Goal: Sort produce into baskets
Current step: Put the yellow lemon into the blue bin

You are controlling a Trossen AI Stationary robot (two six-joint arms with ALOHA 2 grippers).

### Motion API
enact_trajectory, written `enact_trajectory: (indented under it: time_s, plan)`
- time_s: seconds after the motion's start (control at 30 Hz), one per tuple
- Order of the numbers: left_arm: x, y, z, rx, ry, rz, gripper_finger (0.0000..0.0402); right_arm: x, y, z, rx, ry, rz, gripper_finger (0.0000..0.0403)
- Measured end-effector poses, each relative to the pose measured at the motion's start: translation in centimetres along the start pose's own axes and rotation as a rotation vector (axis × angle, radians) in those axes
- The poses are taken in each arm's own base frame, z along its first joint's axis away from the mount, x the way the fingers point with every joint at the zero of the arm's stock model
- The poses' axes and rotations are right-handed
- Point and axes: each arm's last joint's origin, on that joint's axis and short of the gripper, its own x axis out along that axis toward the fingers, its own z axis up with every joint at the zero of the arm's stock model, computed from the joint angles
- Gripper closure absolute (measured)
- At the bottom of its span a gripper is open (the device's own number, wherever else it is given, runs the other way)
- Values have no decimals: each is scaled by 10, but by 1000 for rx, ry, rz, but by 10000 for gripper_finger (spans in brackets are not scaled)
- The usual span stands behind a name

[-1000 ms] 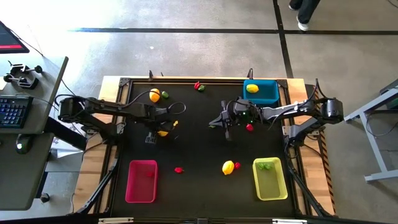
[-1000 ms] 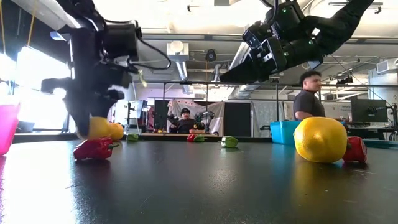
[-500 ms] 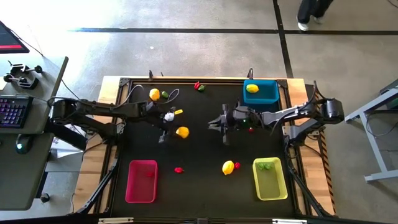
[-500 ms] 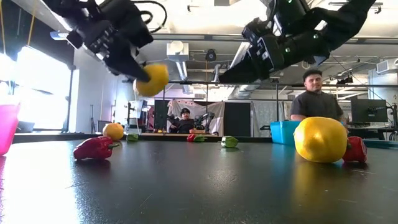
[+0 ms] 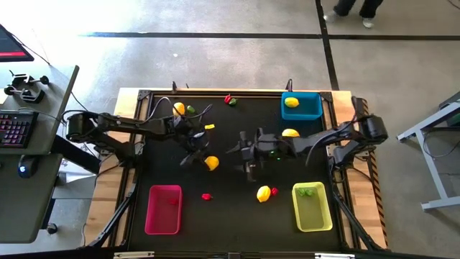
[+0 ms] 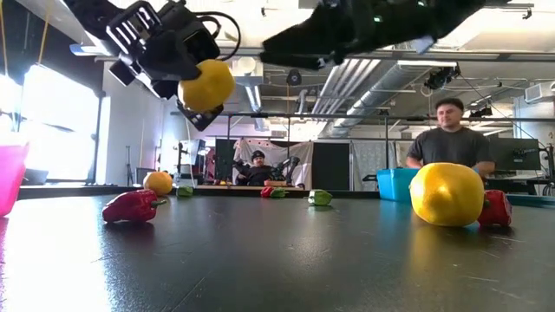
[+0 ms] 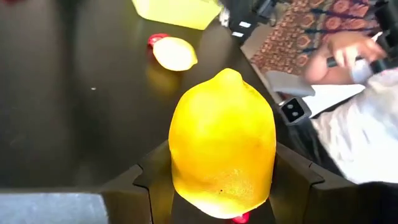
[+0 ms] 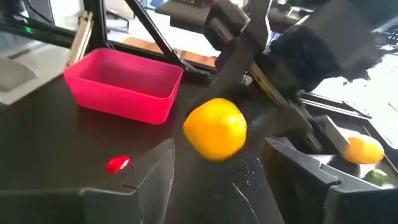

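Observation:
My left gripper (image 5: 203, 158) is shut on a yellow lemon (image 5: 211, 162) above the table's middle. The lemon also shows in the low view (image 6: 206, 84). My right gripper (image 5: 241, 160) stands open just right of it, and its fingers (image 8: 155, 177) face the lemon (image 8: 216, 129) without touching it. The pink basket (image 5: 164, 208) stands near left, and the yellow-green basket (image 5: 312, 208) near right. At the far right, the blue basket (image 5: 310, 108) holds a lemon (image 5: 291, 102). My left gripper pinches the lemon's two sides (image 7: 177, 168) at its thick middle between the two fingers (image 7: 146, 183). The fingers come slanting down from the table's left. The lemon is lifted clear of the table, and its pointed end (image 7: 229, 74) faces away from the gripper.
Loose on the table are a lemon (image 5: 290, 133) by the blue basket and a lemon with a red bit (image 5: 264, 193) near the yellow-green basket. A red bit (image 5: 207, 196), an orange piece (image 5: 178, 108) and far-edge bits (image 5: 230, 99) lie there too. A person (image 6: 449, 143) stands behind the table.
My left gripper has lifted the lemon off the table and tipped from pointing down to slanting toward the right. My right gripper has gone toward the table's left, close to the lifted lemon, and its fingers now stand wider apart.

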Motion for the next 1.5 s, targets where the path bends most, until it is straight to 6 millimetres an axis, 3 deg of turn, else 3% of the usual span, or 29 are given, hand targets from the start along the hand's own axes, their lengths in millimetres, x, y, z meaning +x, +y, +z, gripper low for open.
enact_trajectory:
  time_s: [0.2,0.43,1.0,1.33,1.5]
  plan:
    - [7,3,0,-33,21,-38,224,33,4,15,-64,86,4,171]
    - [8,2,0,-37,23,-75,224,50,8,17,-85,150,33,171]
    - [11,-3,8,-38,-32,-117,224,53,10,17,-158,112,82,173]
    - [11,-3,10,-17,-46,-102,202,53,8,17,-162,105,90,261]
    - [11,-1,9,41,-49,-47,173,52,7,14,-159,126,91,271]
